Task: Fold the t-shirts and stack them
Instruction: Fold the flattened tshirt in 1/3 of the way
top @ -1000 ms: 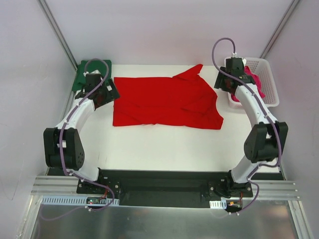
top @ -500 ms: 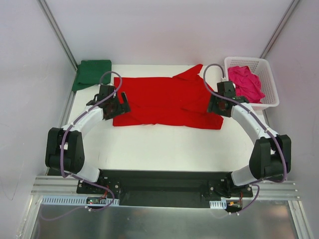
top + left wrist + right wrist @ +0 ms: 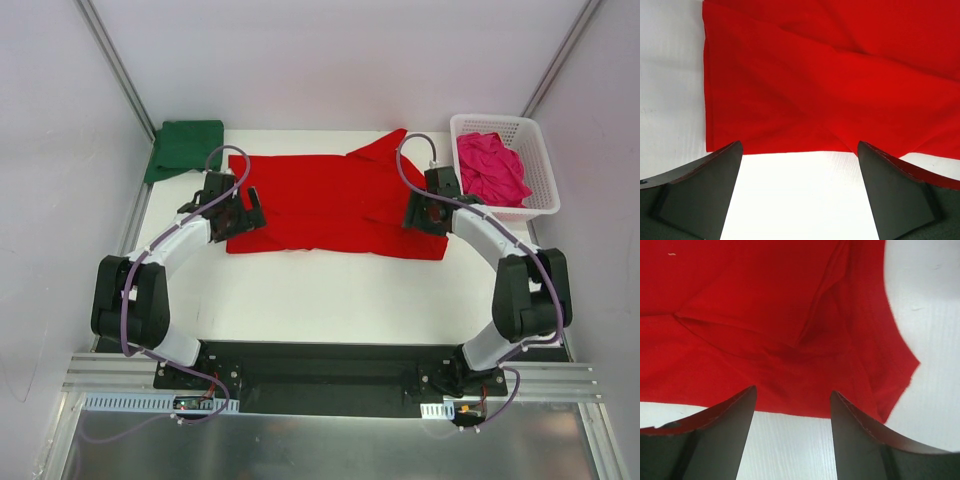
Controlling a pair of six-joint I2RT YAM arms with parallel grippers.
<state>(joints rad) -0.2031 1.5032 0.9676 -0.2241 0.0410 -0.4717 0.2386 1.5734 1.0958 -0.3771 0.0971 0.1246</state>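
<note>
Locate the red t-shirt (image 3: 330,205) on the far half of the table (image 3: 330,290). Expect it spread roughly flat, wider from left to right than from near to far. Note the creases across it and one flap pointing toward the far edge, right of centre. Note also a corner of cloth jutting out at the near right.

Find the left gripper (image 3: 240,212) at the left edge of the red t-shirt, close to its near-left corner. Read it as opened wide. In the left wrist view, see the fingers (image 3: 705,190) set far apart, with bare table and the near hem of the cloth between them. Record nothing gripped. Treat contact between fingertips and cloth as absent.

Find the right gripper (image 3: 425,212) over the right part of the red t-shirt, near its near-right corner. Read it as open, but less wide than the left. In the right wrist view, see the fingers (image 3: 865,435) apart, with white table and the red hem between them. Record nothing held here either.

Locate the green t-shirt (image 3: 185,148) folded at the far left corner, apart from the red t-shirt and just beyond the left gripper.

Locate the pink t-shirt (image 3: 492,170) crumpled inside the white lattice basket (image 3: 543,170) at the far right corner, just beyond the right gripper and not touching the red t-shirt.
</note>
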